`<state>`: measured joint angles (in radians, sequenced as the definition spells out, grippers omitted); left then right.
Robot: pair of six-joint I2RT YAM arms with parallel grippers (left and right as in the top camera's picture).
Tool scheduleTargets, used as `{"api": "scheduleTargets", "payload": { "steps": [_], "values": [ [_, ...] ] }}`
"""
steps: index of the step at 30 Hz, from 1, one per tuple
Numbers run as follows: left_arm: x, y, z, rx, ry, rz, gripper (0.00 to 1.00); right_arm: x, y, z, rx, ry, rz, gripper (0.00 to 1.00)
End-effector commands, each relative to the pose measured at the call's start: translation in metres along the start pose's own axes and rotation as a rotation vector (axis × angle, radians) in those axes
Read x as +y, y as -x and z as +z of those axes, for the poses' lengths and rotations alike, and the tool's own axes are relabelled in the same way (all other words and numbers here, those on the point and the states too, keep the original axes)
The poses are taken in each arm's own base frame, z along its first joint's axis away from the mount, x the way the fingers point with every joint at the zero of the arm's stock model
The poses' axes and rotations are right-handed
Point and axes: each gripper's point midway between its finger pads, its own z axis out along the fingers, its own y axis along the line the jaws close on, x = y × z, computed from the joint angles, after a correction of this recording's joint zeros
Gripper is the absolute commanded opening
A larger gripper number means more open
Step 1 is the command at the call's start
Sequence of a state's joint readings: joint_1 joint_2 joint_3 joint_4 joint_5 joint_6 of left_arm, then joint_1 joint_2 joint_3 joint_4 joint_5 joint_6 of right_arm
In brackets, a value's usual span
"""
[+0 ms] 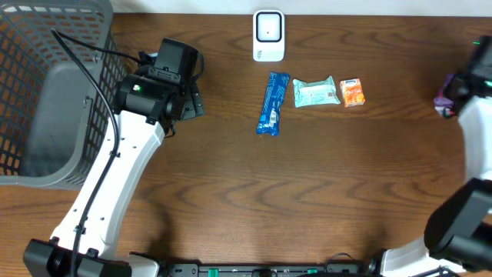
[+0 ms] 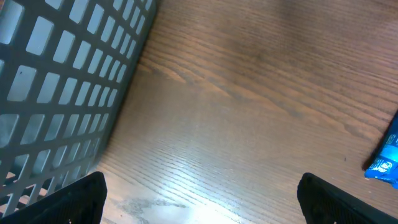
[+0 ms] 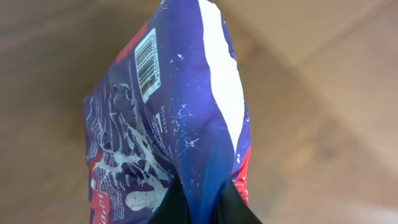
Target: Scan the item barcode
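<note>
**Dark wooden table [image 1: 307, 177]: bag gripped, barcode not yet presented**

The right gripper [image 3: 200, 210] is clamped on a glossy blue-purple plastic snack bag [image 3: 168, 124], which sticks out beyond its fingertips. The white barcode [image 3: 147, 62] is on the panel left of the jaws. It is best to carry the bag to the white box-shaped scanner [image 1: 268, 35], far across from this gripper, and face that panel to it flat and uncreased. The left gripper [image 2: 202, 202] hovers spread wide and empty.

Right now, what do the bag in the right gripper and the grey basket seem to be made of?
Held blue bag: likely glossy plastic film; it creases and reflects light. Grey basket: probably matte moulded plastic; uniform lattice walls.
</note>
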<state>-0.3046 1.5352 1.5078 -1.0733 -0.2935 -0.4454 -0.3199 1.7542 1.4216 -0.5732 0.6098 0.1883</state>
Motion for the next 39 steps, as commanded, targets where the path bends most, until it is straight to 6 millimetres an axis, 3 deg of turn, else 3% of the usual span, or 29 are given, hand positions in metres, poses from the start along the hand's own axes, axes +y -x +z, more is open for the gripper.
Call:
{"api": "scheduleTargets", "payload": {
  "steps": [1,5,13,21,24,27,31,34,37,38,39],
  "values": [
    [0.002,0.001,0.0,-0.001,0.008,-0.01,0.98,-0.036,-0.004,-0.001,-0.06,-0.396,-0.045,0.02],
    [0.002,0.0,0.0,0.0,0.008,-0.01,0.98,-0.019,-0.021,0.012,-0.039,-0.495,-0.187,0.02],
    [0.002,0.0,0.0,0.0,0.008,-0.01,0.98,0.046,-0.056,0.025,-0.012,-0.427,-0.368,0.04],
    [0.002,0.001,0.0,-0.001,0.008,-0.01,0.98,0.138,-0.099,0.022,0.112,0.046,-0.328,0.7],
    [0.002,0.001,0.0,-0.001,0.008,-0.01,0.98,0.158,-0.107,0.015,0.163,0.182,-0.26,0.71],
    [0.002,0.001,0.0,-0.001,0.008,-0.01,0.98,0.162,-0.097,0.002,0.168,0.272,-0.209,0.75],
    [0.002,0.0,0.0,0.0,0.008,-0.01,0.98,0.155,-0.065,-0.028,0.141,0.426,-0.116,0.89],
    [0.002,0.001,0.0,-0.001,0.008,-0.01,0.98,0.138,-0.036,-0.05,0.114,0.554,-0.029,0.93],
    [0.002,0.001,0.0,-0.001,0.008,-0.01,0.98,0.112,-0.014,-0.058,0.093,0.623,0.055,0.99],
    [0.002,0.001,0.0,-0.001,0.008,-0.01,0.98,0.1,-0.008,-0.055,0.085,0.629,0.073,0.99],
    [0.002,0.001,0.0,-0.001,0.008,-0.01,0.98,0.091,-0.005,-0.052,0.076,0.631,0.068,0.9]
  ]
}}
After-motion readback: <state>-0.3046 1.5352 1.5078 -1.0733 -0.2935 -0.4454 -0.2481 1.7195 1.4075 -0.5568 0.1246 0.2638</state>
